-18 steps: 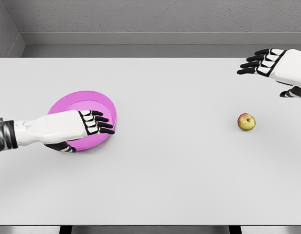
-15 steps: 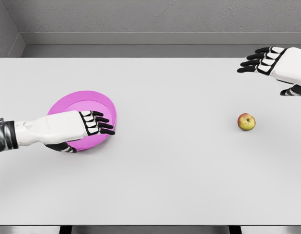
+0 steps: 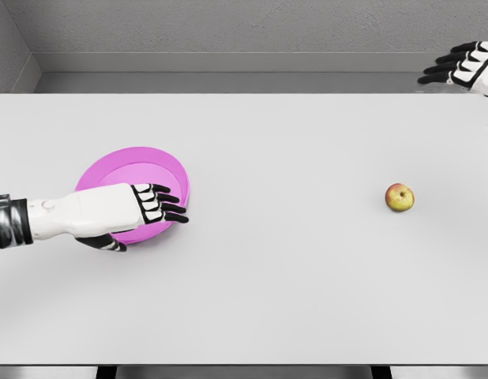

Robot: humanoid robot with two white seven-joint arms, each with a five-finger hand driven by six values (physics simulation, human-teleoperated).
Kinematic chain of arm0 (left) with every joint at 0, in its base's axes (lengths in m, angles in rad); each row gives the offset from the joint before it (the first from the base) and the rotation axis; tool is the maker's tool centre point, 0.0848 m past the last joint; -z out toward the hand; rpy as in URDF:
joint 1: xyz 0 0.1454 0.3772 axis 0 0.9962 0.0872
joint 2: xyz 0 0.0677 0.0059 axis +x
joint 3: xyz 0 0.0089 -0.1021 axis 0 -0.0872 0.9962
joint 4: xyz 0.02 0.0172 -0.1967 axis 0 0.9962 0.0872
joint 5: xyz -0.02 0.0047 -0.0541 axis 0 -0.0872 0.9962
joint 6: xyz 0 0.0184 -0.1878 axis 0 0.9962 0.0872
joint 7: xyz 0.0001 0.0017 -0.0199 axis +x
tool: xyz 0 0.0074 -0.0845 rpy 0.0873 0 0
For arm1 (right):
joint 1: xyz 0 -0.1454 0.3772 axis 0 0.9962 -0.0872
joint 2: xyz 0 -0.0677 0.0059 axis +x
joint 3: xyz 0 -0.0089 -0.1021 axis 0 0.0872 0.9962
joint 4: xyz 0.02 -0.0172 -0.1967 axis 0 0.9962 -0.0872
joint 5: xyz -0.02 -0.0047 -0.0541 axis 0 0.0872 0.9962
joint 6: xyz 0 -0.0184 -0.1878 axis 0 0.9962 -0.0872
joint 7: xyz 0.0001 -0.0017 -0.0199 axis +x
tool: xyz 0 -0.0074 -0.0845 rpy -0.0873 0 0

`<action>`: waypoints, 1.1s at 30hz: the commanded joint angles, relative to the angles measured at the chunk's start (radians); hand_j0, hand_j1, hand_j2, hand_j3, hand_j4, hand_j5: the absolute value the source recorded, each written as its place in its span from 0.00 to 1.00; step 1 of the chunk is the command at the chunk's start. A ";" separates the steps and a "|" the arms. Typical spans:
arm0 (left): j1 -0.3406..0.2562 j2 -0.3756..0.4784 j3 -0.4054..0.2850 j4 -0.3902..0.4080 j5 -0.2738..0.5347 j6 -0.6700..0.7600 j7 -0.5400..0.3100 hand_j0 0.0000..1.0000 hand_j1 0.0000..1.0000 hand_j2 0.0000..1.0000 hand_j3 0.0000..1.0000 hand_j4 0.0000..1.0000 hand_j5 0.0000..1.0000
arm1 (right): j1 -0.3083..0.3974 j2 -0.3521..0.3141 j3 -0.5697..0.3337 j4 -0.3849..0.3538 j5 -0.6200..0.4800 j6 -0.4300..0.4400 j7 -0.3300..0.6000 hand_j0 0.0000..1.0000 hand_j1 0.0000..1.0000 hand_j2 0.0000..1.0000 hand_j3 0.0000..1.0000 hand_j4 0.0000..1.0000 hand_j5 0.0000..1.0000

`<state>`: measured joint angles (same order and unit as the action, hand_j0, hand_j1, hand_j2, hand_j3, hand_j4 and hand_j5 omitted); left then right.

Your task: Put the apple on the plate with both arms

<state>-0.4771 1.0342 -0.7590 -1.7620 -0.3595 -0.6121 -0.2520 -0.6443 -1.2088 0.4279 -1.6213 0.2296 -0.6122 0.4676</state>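
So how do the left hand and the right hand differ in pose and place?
The left hand lies low over the pink plate; the right hand is raised at the far right corner, away from the apple. The left shows fully, the right is partly cut off. Both hold nothing, fingers extended.

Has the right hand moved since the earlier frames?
Yes. The right hand has drawn back toward the table's far right corner, farther from the apple.

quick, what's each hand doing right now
Left hand: open, fingers spread over the plate, holding nothing.
Right hand: open, raised at the far right, away from the apple.
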 commanded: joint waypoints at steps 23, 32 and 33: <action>0.000 0.000 -0.009 0.001 0.007 0.001 0.000 1.00 1.00 1.00 1.00 1.00 1.00 | -0.054 0.066 0.285 0.084 -0.357 0.001 0.143 1.00 1.00 1.00 1.00 1.00 1.00; 0.000 -0.011 -0.022 -0.001 0.007 0.001 0.000 1.00 1.00 1.00 1.00 1.00 1.00 | -0.054 0.118 0.354 0.184 -0.328 0.001 0.143 1.00 1.00 1.00 1.00 1.00 1.00; 0.000 -0.011 -0.022 -0.001 0.007 0.001 0.000 1.00 1.00 1.00 1.00 1.00 1.00 | -0.055 0.123 0.357 0.185 -0.317 0.001 0.143 1.00 1.00 1.00 1.00 1.00 1.00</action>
<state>-0.4771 1.0237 -0.7798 -1.7622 -0.3594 -0.6121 -0.2520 -0.7026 -1.0953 0.7764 -1.4577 -0.0856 -0.6136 0.6112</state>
